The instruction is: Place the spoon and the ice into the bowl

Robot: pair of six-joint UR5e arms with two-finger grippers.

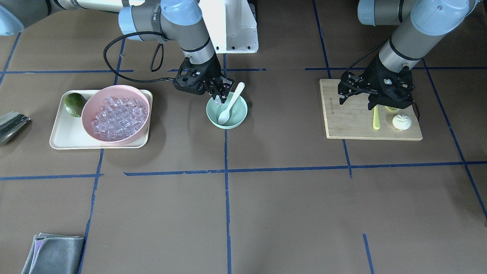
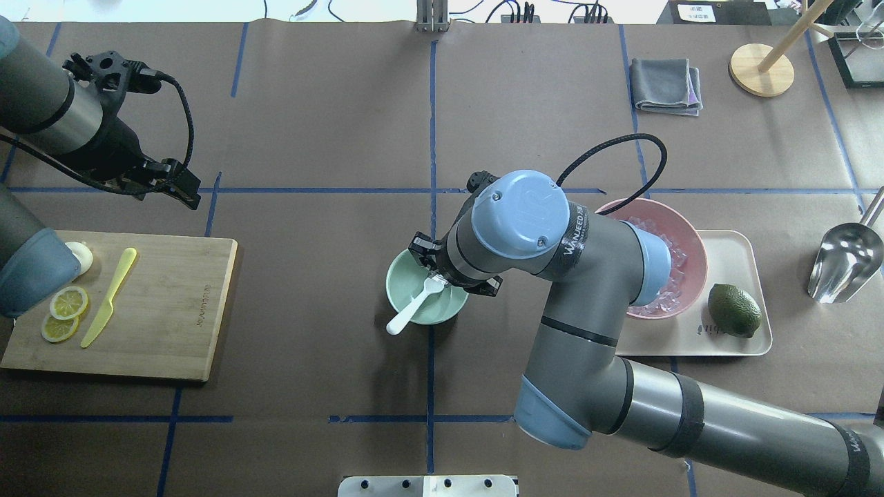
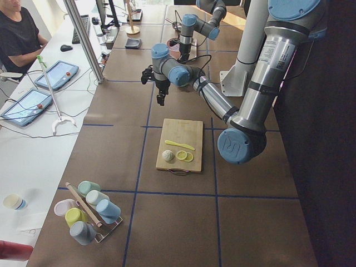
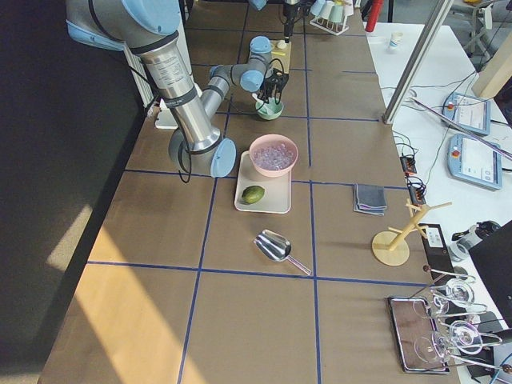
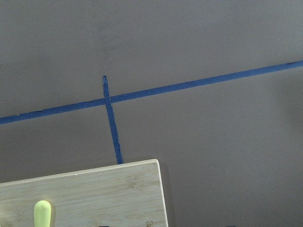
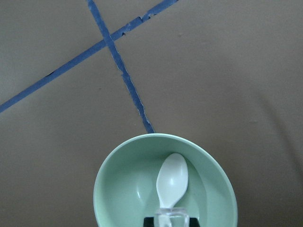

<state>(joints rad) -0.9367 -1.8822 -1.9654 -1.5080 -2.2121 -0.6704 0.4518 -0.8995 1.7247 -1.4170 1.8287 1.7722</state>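
Observation:
The mint-green bowl (image 1: 240,114) stands at the table's middle. The white spoon (image 1: 230,103) lies in it, scoop down inside and handle leaning over the rim; its scoop shows in the right wrist view (image 6: 172,179). My right gripper (image 1: 218,97) hangs over the bowl's edge, shut on a clear ice cube (image 6: 171,219) just above the spoon's neck. More ice (image 1: 118,116) fills the pink bowl (image 1: 89,102). My left gripper (image 1: 388,104) hovers over the cutting board, apparently open and empty.
The pink bowl sits on a cream tray (image 1: 61,141) beside a green avocado (image 1: 74,104). A metal scoop (image 1: 11,123) lies beyond it. The wooden cutting board (image 1: 350,121) holds a yellow knife (image 1: 376,118), a white bun (image 1: 401,121) and lemon slices (image 2: 69,302). A grey cloth (image 1: 53,253) lies at the corner.

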